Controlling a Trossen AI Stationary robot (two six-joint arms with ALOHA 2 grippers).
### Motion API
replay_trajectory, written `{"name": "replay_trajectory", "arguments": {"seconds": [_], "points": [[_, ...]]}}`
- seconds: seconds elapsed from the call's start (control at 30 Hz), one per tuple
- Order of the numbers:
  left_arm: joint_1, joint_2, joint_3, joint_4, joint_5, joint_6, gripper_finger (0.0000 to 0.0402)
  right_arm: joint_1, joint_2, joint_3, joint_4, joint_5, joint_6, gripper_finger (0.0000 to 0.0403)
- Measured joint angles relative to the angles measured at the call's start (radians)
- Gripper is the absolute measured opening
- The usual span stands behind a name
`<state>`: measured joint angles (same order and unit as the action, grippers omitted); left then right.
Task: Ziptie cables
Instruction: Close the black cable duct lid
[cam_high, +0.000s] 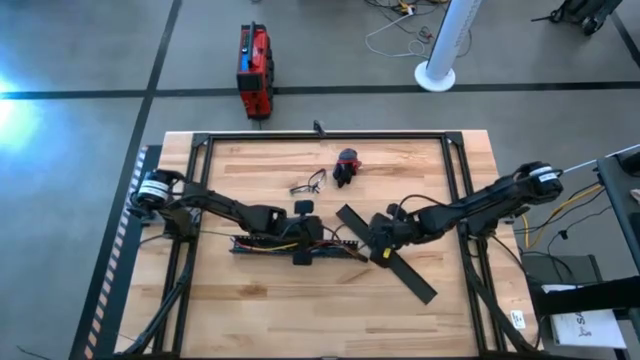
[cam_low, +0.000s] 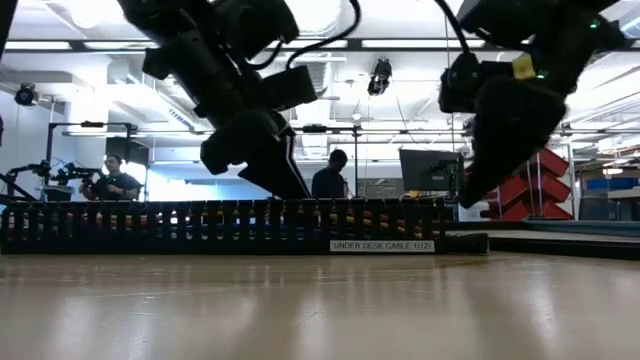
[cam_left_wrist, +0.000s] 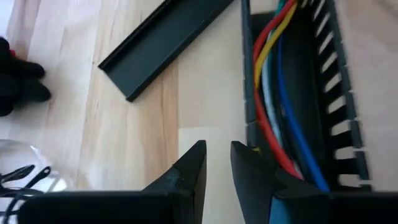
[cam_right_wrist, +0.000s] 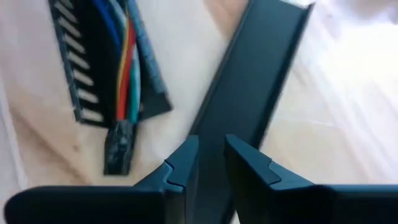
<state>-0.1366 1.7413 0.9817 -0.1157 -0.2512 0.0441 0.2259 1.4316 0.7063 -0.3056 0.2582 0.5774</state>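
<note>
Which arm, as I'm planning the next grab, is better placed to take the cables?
Left, likely. The left gripper hovers at the duct edge, right by the cables lying in it. The right gripper is over the cover, cables off to one side.

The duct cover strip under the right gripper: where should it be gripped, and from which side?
Grip the duct cover strip across its narrow width, from straight above, near the end by the slotted duct. It lies flat with raised edges that the fingers can pinch. The right gripper hangs over it, slightly open.
</note>
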Motion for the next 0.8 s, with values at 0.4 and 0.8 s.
{"name": "replay_trajectory", "arguments": {"seconds": [0.4,0.8], "points": [[-0.047,-0.064,-0.151,0.271,0.036,-0.038,0.0059,0.116,0.154,-0.001,0.100,0.015,0.058,0.0072],[-0.050,-0.082,-0.136,0.282,0.035,-0.027,0.0059,0.113,0.236,0.004,0.104,0.098,0.059,0.0026]]}}
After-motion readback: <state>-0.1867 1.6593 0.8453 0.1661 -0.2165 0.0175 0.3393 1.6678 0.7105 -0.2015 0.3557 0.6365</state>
